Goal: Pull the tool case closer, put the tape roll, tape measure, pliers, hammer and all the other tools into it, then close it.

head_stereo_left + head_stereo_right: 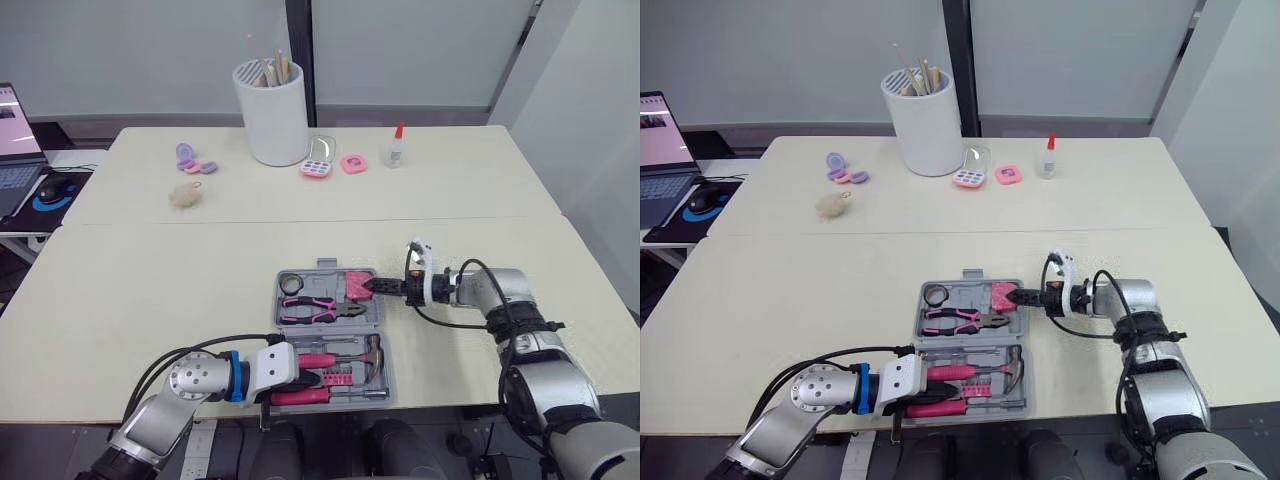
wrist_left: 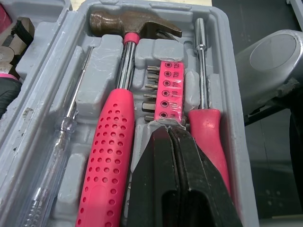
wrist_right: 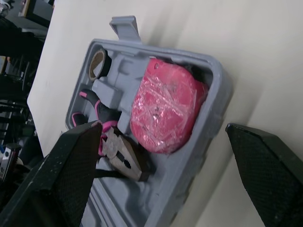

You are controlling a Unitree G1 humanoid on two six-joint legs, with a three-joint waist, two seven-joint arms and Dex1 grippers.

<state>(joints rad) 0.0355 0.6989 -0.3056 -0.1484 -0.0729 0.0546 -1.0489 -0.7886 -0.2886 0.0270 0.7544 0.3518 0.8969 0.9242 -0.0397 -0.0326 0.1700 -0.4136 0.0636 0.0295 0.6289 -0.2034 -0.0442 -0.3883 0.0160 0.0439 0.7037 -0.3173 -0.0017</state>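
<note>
At the far left, a laptop [image 1: 14,140] and a computer mouse [image 1: 51,187] sat on a side desk. The left gripper [image 2: 169,128] reached in over the near edge of the cream table [image 1: 150,290], with its two black fingers pressed flat together and nothing held between them. Their tips rested over the near half of the open grey tool case [image 3: 218,82], at the near end of the pink bit holder [image 2: 170,90].

In that near half a clear-handled screwdriver [image 2: 61,137] lay along the far side. Next to it was the pink-handled hammer [image 2: 118,142], its head toward the case's right end. On the near side of the bits lay a pink-handled driver [image 2: 206,127].

The far half held the tape roll [image 3: 97,61] in its left corner, the pink-handled pliers [image 3: 120,153] below it, and the pink tape measure [image 3: 165,109] in the right corner.

The right gripper [image 1: 385,288] came in from the right at the case's far-right corner. Its fingers [image 3: 71,175] were spread wide on either side of the tape measure and gripped nothing. I could not tell whether the tips touched the case.
</note>
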